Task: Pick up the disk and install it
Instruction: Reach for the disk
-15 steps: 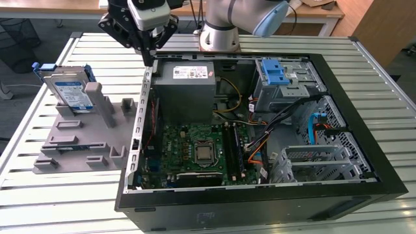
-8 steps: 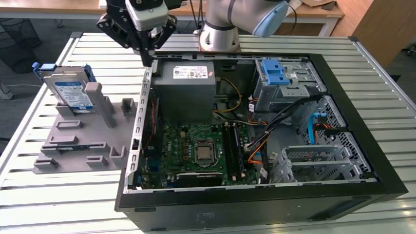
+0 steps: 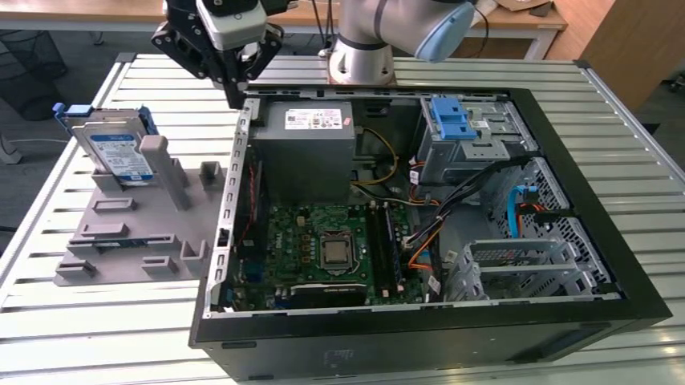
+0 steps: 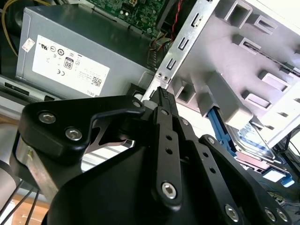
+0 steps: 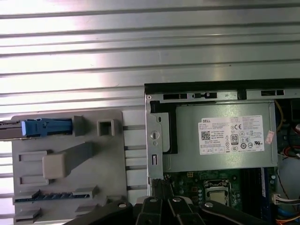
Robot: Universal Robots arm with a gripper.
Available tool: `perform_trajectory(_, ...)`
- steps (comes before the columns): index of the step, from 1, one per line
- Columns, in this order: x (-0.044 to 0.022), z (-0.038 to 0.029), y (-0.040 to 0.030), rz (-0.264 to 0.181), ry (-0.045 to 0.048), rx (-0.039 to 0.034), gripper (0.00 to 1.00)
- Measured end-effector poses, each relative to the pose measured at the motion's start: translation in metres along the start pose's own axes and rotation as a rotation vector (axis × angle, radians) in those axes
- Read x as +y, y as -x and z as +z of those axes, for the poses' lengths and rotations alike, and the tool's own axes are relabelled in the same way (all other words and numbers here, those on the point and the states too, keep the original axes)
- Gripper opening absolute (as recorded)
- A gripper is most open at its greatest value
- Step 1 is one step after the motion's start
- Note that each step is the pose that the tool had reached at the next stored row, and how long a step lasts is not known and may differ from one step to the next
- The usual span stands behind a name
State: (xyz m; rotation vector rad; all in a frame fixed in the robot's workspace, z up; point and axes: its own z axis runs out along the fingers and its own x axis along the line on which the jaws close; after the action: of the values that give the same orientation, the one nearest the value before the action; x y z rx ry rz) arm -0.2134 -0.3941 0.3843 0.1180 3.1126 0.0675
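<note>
The disk (image 3: 115, 148) stands on edge in a grey holder (image 3: 134, 228) at the exterior view's left, silver with a white-and-blue label and a blue frame. Its blue edge (image 5: 44, 126) appears in the first wrist view, and part of the disk (image 4: 255, 145) in the second wrist view behind the holder's posts. My gripper (image 3: 236, 95) hangs above the open computer case's back left corner, to the exterior view's right of the disk and apart from it. The black fingers (image 4: 162, 101) meet at their tips with nothing between them, as the gripper (image 5: 159, 183) also appears in the first wrist view.
The open computer case (image 3: 599, 233) lies on a slatted metal table (image 3: 64, 321). Inside are a grey power supply (image 3: 303, 148), the motherboard (image 3: 321, 241), a bay with a blue latch (image 3: 455, 120), a metal drive cage (image 3: 524, 265) and loose cables.
</note>
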Motion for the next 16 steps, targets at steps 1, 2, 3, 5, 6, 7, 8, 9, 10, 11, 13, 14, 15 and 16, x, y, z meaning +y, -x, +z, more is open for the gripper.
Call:
perform_trajectory(1,0.0004,0.0002,-0.0009,0.0,0.0001,-0.0001,0.11)
perform_trajectory(2,0.0008,0.0003,-0.0018,0.0,0.0,0.0,0.11)
perform_trajectory(3,0.001,0.0005,-0.0028,0.0,0.0001,-0.0001,0.11)
perform_trajectory(5,0.0013,0.0007,-0.0048,0.0,0.0002,-0.0001,0.11)
perform_trajectory(6,0.0014,0.0007,-0.0057,0.0,0.0001,-0.0001,0.11)
perform_trajectory(7,0.0014,0.0008,-0.0067,0.0,0.0001,0.0,0.11)
perform_trajectory(8,0.0014,0.0008,-0.0075,0.0,0.0001,-0.0001,0.11)
perform_trajectory(9,0.0013,0.0008,-0.0083,0.0,0.0001,0.0,0.11)
perform_trajectory(10,0.0013,0.0009,-0.0089,0.0,0.0001,-0.0001,0.11)
perform_trajectory(11,0.0013,0.0009,-0.0095,0.0,0.0002,-0.0002,0.11)
perform_trajectory(13,0.0013,0.0009,-0.0097,0.0,0.0001,-0.0001,0.11)
perform_trajectory(14,0.0013,0.0008,-0.0098,0.0,0.0001,-0.0001,0.11)
perform_trajectory(15,0.0012,0.0008,-0.0098,0.0,0.0001,-0.0001,0.11)
perform_trajectory(16,0.0012,0.0008,-0.0099,0.0,0.0001,-0.0001,0.11)
